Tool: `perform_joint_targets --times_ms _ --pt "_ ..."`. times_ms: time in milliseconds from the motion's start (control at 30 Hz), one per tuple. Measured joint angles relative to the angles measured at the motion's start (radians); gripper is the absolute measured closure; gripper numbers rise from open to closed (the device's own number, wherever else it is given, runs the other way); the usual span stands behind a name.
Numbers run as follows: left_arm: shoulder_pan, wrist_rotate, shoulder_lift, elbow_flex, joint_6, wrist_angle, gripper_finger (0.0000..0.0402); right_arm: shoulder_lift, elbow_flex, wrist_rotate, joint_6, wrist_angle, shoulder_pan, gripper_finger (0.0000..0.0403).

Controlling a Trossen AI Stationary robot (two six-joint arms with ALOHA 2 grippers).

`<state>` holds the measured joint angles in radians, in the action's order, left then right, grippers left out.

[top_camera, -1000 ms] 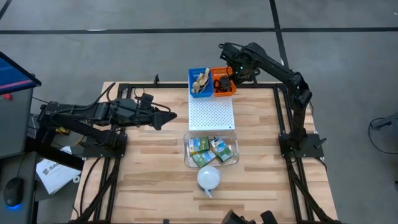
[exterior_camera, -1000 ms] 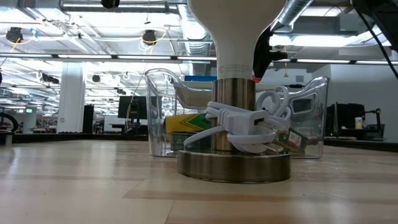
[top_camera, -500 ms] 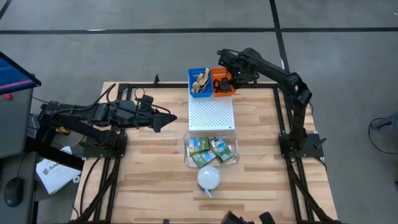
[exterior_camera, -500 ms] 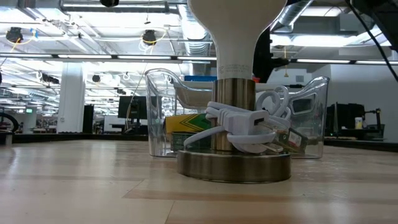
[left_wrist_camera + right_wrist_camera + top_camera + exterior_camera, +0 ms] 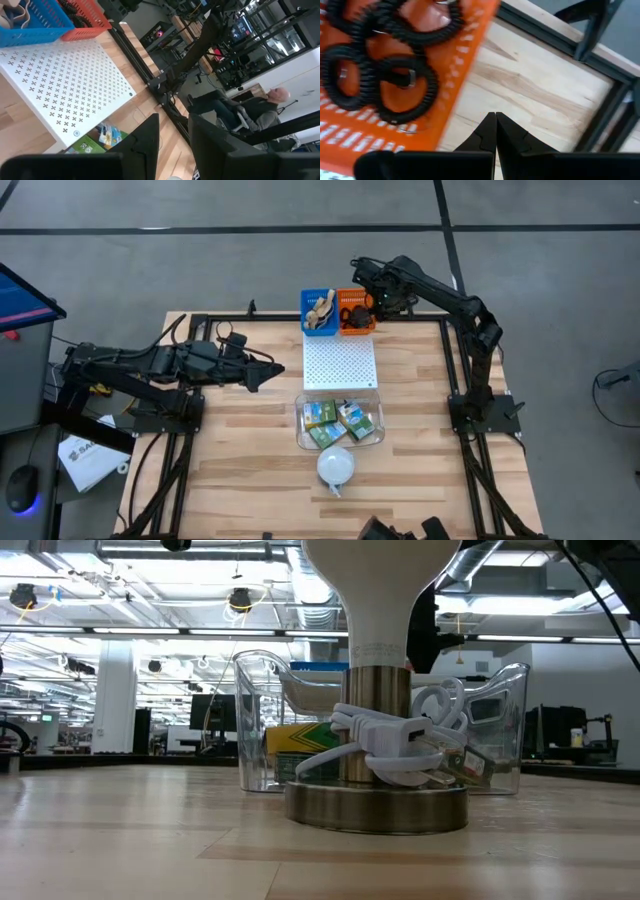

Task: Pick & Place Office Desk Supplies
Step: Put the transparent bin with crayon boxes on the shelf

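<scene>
Sorting apparently mostly done: crayon boxes [image 5: 338,421] in clear tray [image 5: 303,442] at centre, rubber bands [image 5: 322,310] in blue basket [image 5: 309,325], black loops [image 5: 395,85] in orange basket [image 5: 350,140] at top; right gripper [image 5: 372,304] fingers closed empty beside it, left gripper [image 5: 272,367] fingers slightly apart, empty, centre-left.

At center frame we see a lamp's round metal base [image 5: 376,808] on the wooden table [image 5: 120,840], with a white cord and plug [image 5: 395,745] wrapped around its stem. Behind it stands a clear plastic container [image 5: 258,720] holding a yellow-and-green crayon box [image 5: 298,750].
</scene>
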<state>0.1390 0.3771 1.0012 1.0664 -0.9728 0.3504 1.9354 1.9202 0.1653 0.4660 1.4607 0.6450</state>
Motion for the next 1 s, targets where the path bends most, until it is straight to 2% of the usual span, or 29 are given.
perform_joint_targets --times_ms 133,267,367,500,567,667,800,900,1000 --pt "0.000 -0.005 0.000 0.000 0.007 0.021 0.0306 -0.034 -0.001 0.019 -0.019 0.006 0.001 0.0403" --pt "0.000 -0.077 0.000 0.001 0.024 0.128 0.0306 -0.134 -0.001 0.044 -0.032 0.001 -0.053 0.0403" --pt "0.019 -0.156 0.000 0.001 -0.006 0.259 0.0306 -0.255 -0.035 0.045 -0.023 -0.017 -0.132 0.0403" --pt "0.094 -0.167 0.008 -0.041 -0.135 0.372 0.0299 -0.430 -0.122 0.069 0.072 -0.033 -0.274 0.0395" --pt "0.136 -0.167 0.007 -0.082 -0.202 0.372 0.0294 -0.522 -0.187 0.086 0.158 -0.053 -0.355 0.0383" --pt "0.193 -0.164 0.007 -0.155 -0.313 0.340 0.0285 -0.650 -0.295 0.121 0.336 -0.072 -0.487 0.0357" --pt "0.229 -0.121 0.020 -0.276 -0.479 0.134 0.0276 -0.778 -0.420 0.204 0.562 -0.135 -0.668 0.0324" --pt "0.229 -0.114 0.050 -0.358 -0.549 -0.070 0.0276 -0.832 -0.470 0.288 0.677 -0.186 -0.778 0.0307" --pt "0.224 -0.117 0.109 -0.407 -0.621 -0.172 0.0282 -0.843 -0.485 0.360 0.760 -0.189 -0.854 0.0297"
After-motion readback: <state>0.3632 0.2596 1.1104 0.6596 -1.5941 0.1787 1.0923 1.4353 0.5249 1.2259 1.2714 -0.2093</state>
